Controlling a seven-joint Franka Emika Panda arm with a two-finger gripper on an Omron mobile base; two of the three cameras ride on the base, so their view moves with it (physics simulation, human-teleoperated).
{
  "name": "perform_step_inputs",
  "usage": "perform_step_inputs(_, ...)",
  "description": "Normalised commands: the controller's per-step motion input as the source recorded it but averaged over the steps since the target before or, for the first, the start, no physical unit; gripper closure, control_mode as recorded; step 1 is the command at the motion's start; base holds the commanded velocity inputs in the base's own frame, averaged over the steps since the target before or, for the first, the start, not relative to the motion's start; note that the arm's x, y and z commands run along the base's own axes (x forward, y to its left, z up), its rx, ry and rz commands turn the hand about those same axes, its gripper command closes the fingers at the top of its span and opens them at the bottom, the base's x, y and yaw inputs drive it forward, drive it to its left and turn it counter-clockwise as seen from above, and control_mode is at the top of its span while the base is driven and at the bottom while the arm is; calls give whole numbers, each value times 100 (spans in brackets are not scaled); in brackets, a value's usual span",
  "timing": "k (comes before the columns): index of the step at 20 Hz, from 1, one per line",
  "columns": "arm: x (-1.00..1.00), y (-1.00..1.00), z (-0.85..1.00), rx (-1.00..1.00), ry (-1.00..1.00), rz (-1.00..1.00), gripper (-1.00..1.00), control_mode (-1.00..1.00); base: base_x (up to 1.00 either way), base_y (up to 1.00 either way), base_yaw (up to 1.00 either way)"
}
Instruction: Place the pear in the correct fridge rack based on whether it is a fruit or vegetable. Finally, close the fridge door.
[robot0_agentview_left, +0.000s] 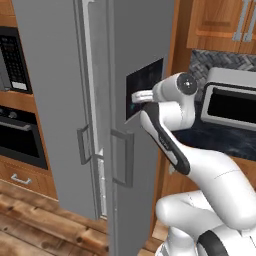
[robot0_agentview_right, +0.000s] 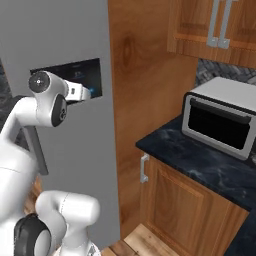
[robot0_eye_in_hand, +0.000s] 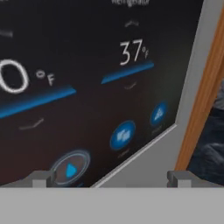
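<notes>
From the left base camera I am looking at a black wall oven set in wooden cabinetry (robot0_agentview_left: 17, 140) at the far left, then the plain tall grey fridge door (robot0_agentview_left: 55, 100), and beside it the tall flat grey fridge door with the black dispenser panel (robot0_agentview_left: 125, 50), which is standing ajar with a narrow gap showing between the two. My white arm is reaching across from the lower right, and its hand is pressing up against the black dispenser panel (robot0_agentview_left: 145, 85). In the hand camera the panel (robot0_eye_in_hand: 87, 87) is sitting very close, its blue buttons and a "37" reading legible, and the two small finger tips (robot0_eye_in_hand: 41, 178) are spread wide apart at the bottom corners, so the gripper (robot0_eye_in_hand: 111, 179) is standing open with nothing between its fingers. To the right a silver toaster oven with a dark glass front (robot0_agentview_right: 220, 120) is resting on the dark marble counter (robot0_agentview_right: 200, 165) over wooden cabinets.
</notes>
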Motion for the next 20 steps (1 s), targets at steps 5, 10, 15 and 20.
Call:
perform_step_inputs(5, 37, 29, 0, 0, 0, -8, -100, -100, 0, 0, 0)
perform_step_inputs(10, 31, 39, 0, 0, 0, -25, -100, -100, 0, 0, 0)
perform_step_inputs(15, 42, 20, 0, 0, 0, -23, -100, -100, 0, 0, 0)
perform_step_inputs(20, 52, 7, 0, 0, 0, -22, -100, -100, 0, 0, 0)
